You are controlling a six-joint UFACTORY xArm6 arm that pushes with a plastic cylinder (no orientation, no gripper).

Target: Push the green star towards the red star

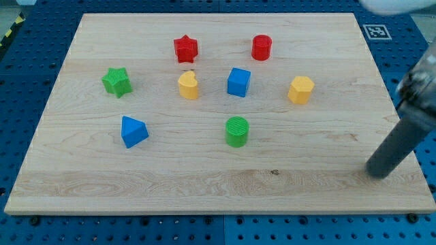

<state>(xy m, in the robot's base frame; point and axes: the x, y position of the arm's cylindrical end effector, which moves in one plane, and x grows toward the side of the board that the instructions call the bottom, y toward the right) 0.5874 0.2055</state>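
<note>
The green star [116,82] lies at the view's left on the wooden board [218,184]. The red star [185,48] lies up and to the right of it, near the view's top. My tip [377,173] rests on the board at the view's lower right, far from both stars. The dark rod rises from it toward the right edge of the view.
A yellow heart-like block [189,86], a blue cube [238,82] and a yellow hexagon [300,90] lie in a row across the middle. A red cylinder [261,47] lies near the top, a blue triangle [133,131] at lower left, a green cylinder [237,131] at centre.
</note>
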